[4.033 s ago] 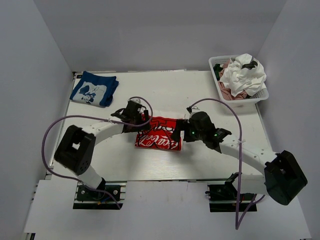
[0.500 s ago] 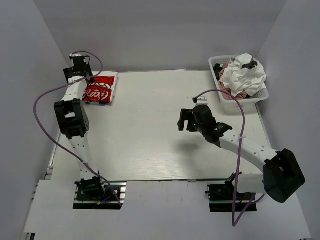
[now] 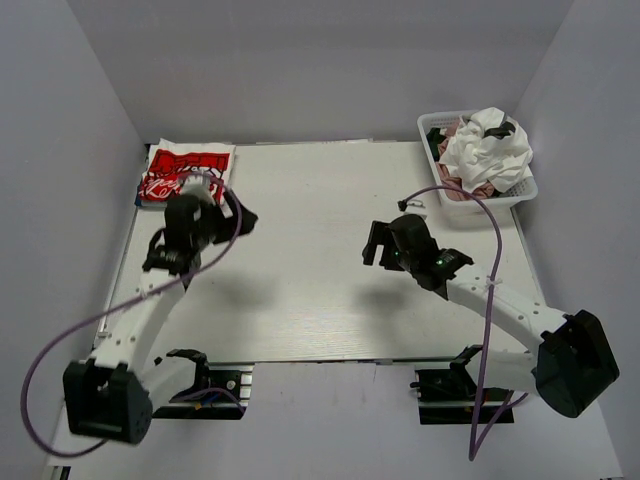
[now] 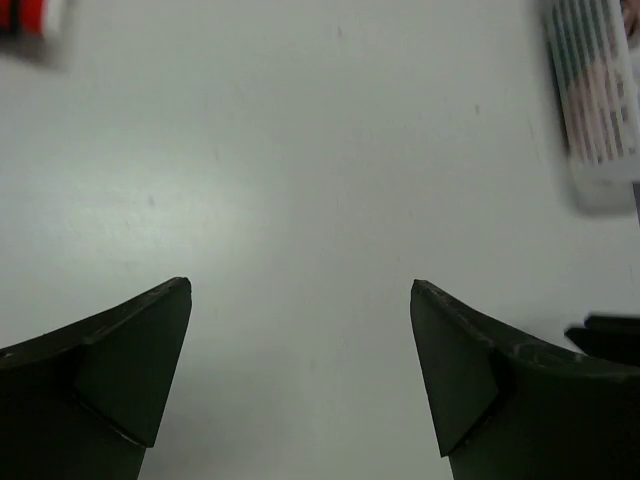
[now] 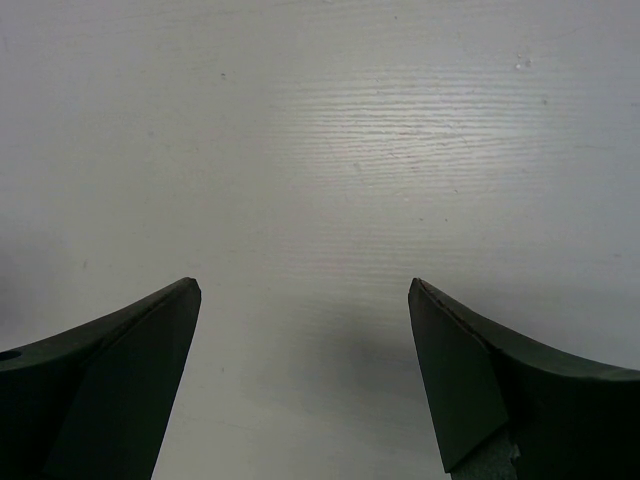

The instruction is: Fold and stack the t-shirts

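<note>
The folded white t-shirt with the red logo lies flat at the far left corner of the tabletop, print upward. The left end effector hangs just to the near right of it, close by but apart from the cloth, its jaws spread wide and gripping nothing. Its wrist view shows bare tabletop between the fingers, with a sliver of red at the upper left corner of that view. The right end effector hovers over the middle-right of the tabletop, well apart from the folded shirt, jaws likewise wide and holding nothing, with bare white surface beneath them. At the far right corner stands the white mesh basket. A crumpled white t-shirt is heaped on top in it, a dusty-pink t-shirt shows under that, and a bit of dark green cloth lies at the basket's far left. The basket sits beyond and to the right of the right end effector, near it but not touching.
</note>
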`<state>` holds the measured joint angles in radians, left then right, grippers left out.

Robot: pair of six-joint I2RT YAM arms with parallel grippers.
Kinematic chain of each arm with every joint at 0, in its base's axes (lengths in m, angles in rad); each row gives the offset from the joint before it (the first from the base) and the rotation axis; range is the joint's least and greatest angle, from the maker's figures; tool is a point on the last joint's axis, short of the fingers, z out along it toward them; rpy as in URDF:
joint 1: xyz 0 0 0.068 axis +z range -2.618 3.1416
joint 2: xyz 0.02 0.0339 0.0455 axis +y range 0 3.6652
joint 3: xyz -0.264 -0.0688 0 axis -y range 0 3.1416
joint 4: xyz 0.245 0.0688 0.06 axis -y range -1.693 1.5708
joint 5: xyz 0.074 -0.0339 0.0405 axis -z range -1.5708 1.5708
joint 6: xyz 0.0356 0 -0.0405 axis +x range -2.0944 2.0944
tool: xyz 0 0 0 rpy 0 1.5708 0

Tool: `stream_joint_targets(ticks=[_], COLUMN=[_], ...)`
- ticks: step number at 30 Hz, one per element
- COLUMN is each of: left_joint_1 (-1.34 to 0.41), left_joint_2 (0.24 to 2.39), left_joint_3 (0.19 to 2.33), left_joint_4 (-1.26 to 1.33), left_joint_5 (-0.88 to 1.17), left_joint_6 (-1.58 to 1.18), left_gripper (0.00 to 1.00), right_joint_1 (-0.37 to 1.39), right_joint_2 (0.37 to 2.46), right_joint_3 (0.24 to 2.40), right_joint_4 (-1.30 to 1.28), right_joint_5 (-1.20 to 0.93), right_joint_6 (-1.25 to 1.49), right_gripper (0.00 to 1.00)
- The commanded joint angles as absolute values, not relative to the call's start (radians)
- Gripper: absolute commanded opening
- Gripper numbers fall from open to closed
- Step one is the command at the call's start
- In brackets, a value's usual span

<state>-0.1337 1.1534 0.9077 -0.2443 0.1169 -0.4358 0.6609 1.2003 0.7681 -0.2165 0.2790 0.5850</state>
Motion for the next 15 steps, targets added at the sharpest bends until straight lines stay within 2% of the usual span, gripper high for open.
stream_joint_targets(ticks=[1, 6, 8, 15], left_joint_1=[-0.169, -0.193, -0.202, -0.212], left_joint_2=[0.962, 0.679, 0.646, 0.637], left_joint_3=[0.651, 0.486, 0.473, 0.456], left_joint_4=[-0.153, -0.271, -0.299, -0.250], left_joint_5=[0.233, 0.209, 0.154, 0.199], left_joint_6=[-0.584, -0.620, -0.633, -0.634], left_gripper=[1.00, 1.00, 1.00, 1.00], right_joint_1=[0.657, 0.661, 0.661, 0.658], right_joint_2=[1.160, 1.120, 1.108, 1.052], right_joint_3=[0.717, 0.644, 0.611, 0.581], right_joint_4=[-0.244, -0.177, -0.152, -0.127], right_joint_5=[0.322, 0.278, 0.267, 0.318], right_joint_6=[0.644, 0.672, 0.673, 0.686], right_gripper=[0.90, 0.90, 0.90, 0.90])
